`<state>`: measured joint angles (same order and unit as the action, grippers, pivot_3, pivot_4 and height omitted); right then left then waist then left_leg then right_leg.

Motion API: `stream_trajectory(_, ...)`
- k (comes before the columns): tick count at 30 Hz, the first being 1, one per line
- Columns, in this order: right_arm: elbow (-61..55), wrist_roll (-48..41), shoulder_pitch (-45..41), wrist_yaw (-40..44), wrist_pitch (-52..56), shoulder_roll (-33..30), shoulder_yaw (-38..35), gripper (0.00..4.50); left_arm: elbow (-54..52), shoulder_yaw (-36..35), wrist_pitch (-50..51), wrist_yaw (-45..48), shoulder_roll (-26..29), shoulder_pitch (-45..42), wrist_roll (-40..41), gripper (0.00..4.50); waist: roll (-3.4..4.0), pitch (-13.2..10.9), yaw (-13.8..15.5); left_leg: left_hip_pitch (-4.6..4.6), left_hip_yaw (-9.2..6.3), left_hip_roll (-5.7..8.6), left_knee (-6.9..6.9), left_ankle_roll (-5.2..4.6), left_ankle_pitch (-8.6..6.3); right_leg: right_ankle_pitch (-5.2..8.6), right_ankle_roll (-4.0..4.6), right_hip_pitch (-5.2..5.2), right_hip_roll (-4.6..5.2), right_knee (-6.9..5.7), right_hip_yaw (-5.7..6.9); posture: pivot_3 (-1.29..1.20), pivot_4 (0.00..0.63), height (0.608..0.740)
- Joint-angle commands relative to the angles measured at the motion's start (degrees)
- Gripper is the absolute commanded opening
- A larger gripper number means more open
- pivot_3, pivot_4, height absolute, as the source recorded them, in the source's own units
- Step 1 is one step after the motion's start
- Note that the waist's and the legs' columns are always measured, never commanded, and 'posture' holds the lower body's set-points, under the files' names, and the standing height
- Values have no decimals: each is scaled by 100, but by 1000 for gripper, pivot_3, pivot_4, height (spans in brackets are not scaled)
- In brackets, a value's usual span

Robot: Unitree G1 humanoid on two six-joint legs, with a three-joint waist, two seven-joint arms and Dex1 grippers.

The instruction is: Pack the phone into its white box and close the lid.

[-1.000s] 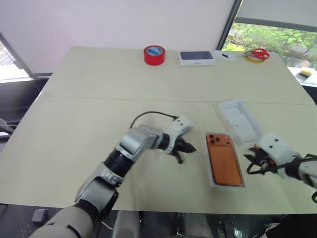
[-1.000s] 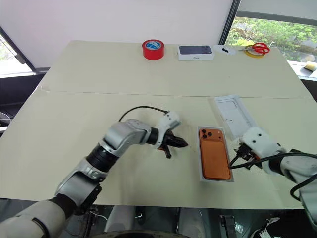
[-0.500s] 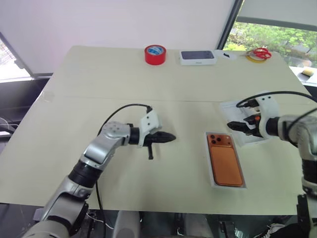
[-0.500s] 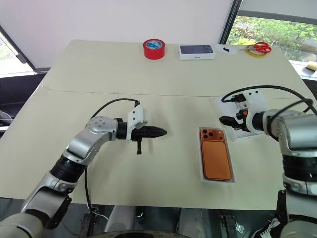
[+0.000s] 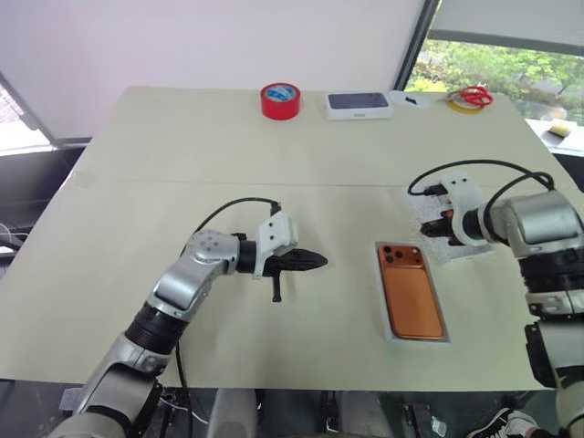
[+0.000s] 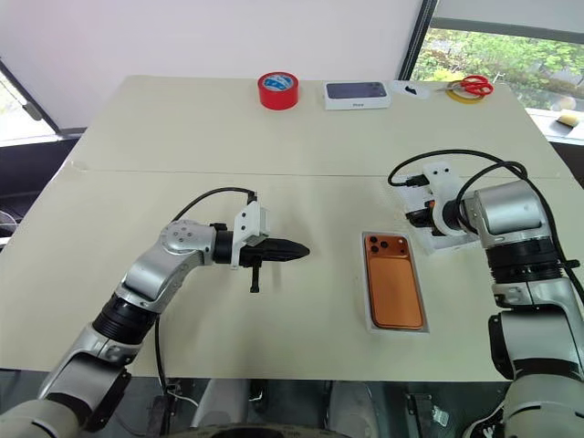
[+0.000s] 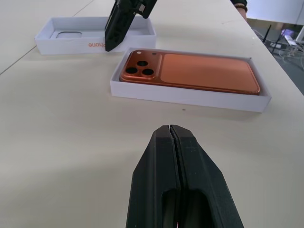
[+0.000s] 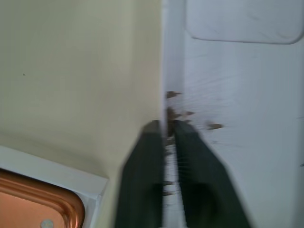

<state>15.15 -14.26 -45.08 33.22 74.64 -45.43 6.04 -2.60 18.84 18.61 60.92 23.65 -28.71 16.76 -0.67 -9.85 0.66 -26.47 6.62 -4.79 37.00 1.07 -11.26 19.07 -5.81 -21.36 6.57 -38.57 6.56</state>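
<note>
One right gripper (image 8: 164, 128) pinching the lid (image 8: 237, 95) wall, phone (image 6: 394, 292) boxed alongside, left gripper (image 7: 173, 135) closed.

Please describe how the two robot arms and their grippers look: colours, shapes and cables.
Both arms are silver-grey metal with rounded joints and black bands. Each wrist carries a white block, and a black cable loops from it back to the forearm. The left gripper and the right gripper each have two slim black tapered fingers.

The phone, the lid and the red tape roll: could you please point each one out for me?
phone (image 5: 411, 290), left eye view, middle of its orange back.
lid (image 7: 57, 45), left wrist view, its near side wall.
red tape roll (image 6: 277, 89), right eye view, its outer band.
</note>
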Motion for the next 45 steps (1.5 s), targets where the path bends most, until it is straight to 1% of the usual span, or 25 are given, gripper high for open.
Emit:
stream_trajectory(1,-30,9,-177,-41,119,-78,-231,56,-253,-127,-85,-34,-3,78,49,0,0,0,-6,0,0,0,0,0,0,0,0,-1,0,-1,0,0,150,730)
stream_trajectory(3,-94,-46,-200,-52,234,-88,-354,56,-288,-128,-74,-47,-8,106,47,0,1,0,-2,-1,1,-1,0,1,0,0,0,-3,0,-4,-1,0,150,730)
stream_trajectory(5,-265,-308,-494,-132,745,-7,-1211,56,-204,-165,-85,-132,-7,127,-10,0,6,-4,0,-1,2,-1,0,1,0,0,0,-5,0,-5,-2,0,150,730)
stream_trajectory(6,-323,-390,-596,-179,953,32,-1516,56,-171,-182,-90,-163,-8,130,-22,0,13,-7,-1,-2,5,-1,0,1,1,0,0,-8,1,-6,-5,0,150,730)
stream_trajectory(7,-327,-516,-788,-242,1344,106,-2013,56,-147,-214,-82,-205,2,139,-23,0,14,-8,-2,-2,8,-1,0,1,1,0,0,-9,1,-8,-8,0,150,730)
stream_trajectory(8,-319,-602,-897,-309,1581,161,-2312,56,-139,-233,-75,-230,10,144,-16,0,16,-9,-2,-2,9,-1,-1,1,1,0,0,-11,1,-9,-9,0,150,730)
stream_trajectory(10,-234,-1611,-981,-504,1786,73,-2937,56,-93,-295,-41,-288,19,147,10,0,16,-8,2,0,9,-4,-5,0,0,0,0,-13,0,-11,-9,0,150,730)
stream_trajectory(12,-269,-2838,-865,-934,1786,-49,-3203,56,-32,-332,-43,-310,10,126,20,0,16,-8,3,0,7,-4,-5,-8,-5,0,0,-9,0,-9,-7,0,150,730)
stream_trajectory(14,-354,-4627,-576,-1873,1786,-14,-3346,56,161,-356,-96,-336,-38,37,-34,0,15,-7,5,0,8,-4,-3,-12,-7,0,0,-8,0,-9,-8,0,150,730)
stream_trajectory(16,-652,-6332,-156,-2935,1786,74,-3284,56,376,-384,-146,-375,-93,-79,-81,0,15,-7,-1,2,8,-4,-1,-15,-9,0,0,-6,0,-9,-8,0,150,730)
stream_trajectory(17,-895,-7686,251,-3831,1345,-7,-2973,56,485,-407,-162,-396,-121,-141,-89,0,14,-7,6,2,6,-5,-1,-15,-9,0,0,-5,0,-10,-8,0,150,730)
stream_trajectory(18,-1164,-8793,619,-4611,821,-117,-2673,56,562,-423,-176,-406,-142,-182,-94,0,13,-8,4,1,5,-4,-1,-15,-9,0,0,-5,0,-10,-8,0,150,730)
stream_trajectory(19,-1599,-9484,963,-5188,341,-34,-2424,56,693,-451,-208,-419,-171,-250,-109,0,13,-8,9,0,4,-5,1,-15,-9,0,0,-6,0,-10,-7,0,150,730)
stream_trajectory(20,-1972,-9818,1201,-5601,-67,197,-2289,56,813,-470,-253,-423,-190,-306,-134,0,12,-9,6,-1,4,-4,2,-16,-8,0,-1,-5,0,-10,-7,0,150,730)
stream_trajectory(21,-2394,-9874,1390,-5966,-456,618,-2214,56,951,-486,-317,-426,-206,-365,-171,0,13,-9,-22,0,5,-4,3,-17,-9,0,-1,-5,0,-10,-7,0,150,730)
stream_trajectory(23,-2958,-9874,1606,-6451,-943,1038,-2083,56,1127,-507,-419,-424,-223,-432,-236,0,13,-9,-36,0,6,-6,7,-17,-9,-1,-3,-9,-2,-19,-10,0,150,730)
stream_trajectory(24,-3238,-9874,1715,-6784,-1240,1373,-2025,56,1222,-522,-482,-446,-232,-466,-279,0,13,-9,-34,0,6,-5,5,-17,-9,0,-4,-12,-2,-27,-10,0,150,730)
stream_trajectory(27,-3971,-9874,1972,-7665,-2000,2105,-1735,56,1444,-578,-602,-536,-272,-552,-368,0,13,-9,-18,-2,4,-4,4,-18,-10,2,-7,-16,-1,-31,-13,0,150,730)
stream_trajectory(30,-4469,-9874,2249,-8046,-2433,2337,-1420,56,1533,-594,-672,-597,-321,-583,-423,0,12,-9,8,-4,2,-2,6,-20,-11,3,-8,-15,1,-31,-13,0,150,730)
stream_trajectory(33,-4752,-9874,2635,-8133,-2689,2267,-1193,56,1550,-594,-687,-653,-366,-579,-458,0,11,-8,3,-4,-8,2,7,-26,-15,3,-8,-10,6,-28,-13,0,150,730)
stream_trajectory(35,-4921,-9874,2928,-7963,-2776,2048,-1053,56,1554,-570,-700,-714,-413,-564,-511,0,12,-8,-3,-3,-13,1,6,-26,-15,3,-8,-12,6,-29,-13,0,150,730)
stream_trajectory(38,-5107,-9874,3432,-7518,-2857,1568,-910,56,1427,-493,-639,-779,-523,-503,-569,0,12,-8,-9,-1,-15,0,4,-26,-15,3,-7,-12,3,-28,-14,0,150,730)
stream_trajectory(41,-5164,-9874,3819,-6946,-2853,1020,-823,56,1225,-268,-516,-810,-733,-466,-629,0,11,-8,2,-1,-16,0,5,-27,-16,3,-8,-10,4,-27,-14,0,150,730)
stream_trajectory(44,-5063,-9874,3878,-6504,-2777,559,-794,849,1070,-15,-406,-943,-1006,-436,-759,0,10,-8,5,-1,-20,1,6,-28,-16,3,-7,-6,4,-24,-14,0,150,730)
stream_trajectory(45,-5011,-9874,3836,-6349,-2714,384,-798,1232,1015,76,-382,-945,-1065,-419,-795,0,10,-8,5,-1,-20,1,7,-28,-17,3,-7,-7,4,-22,-13,0,150,730)
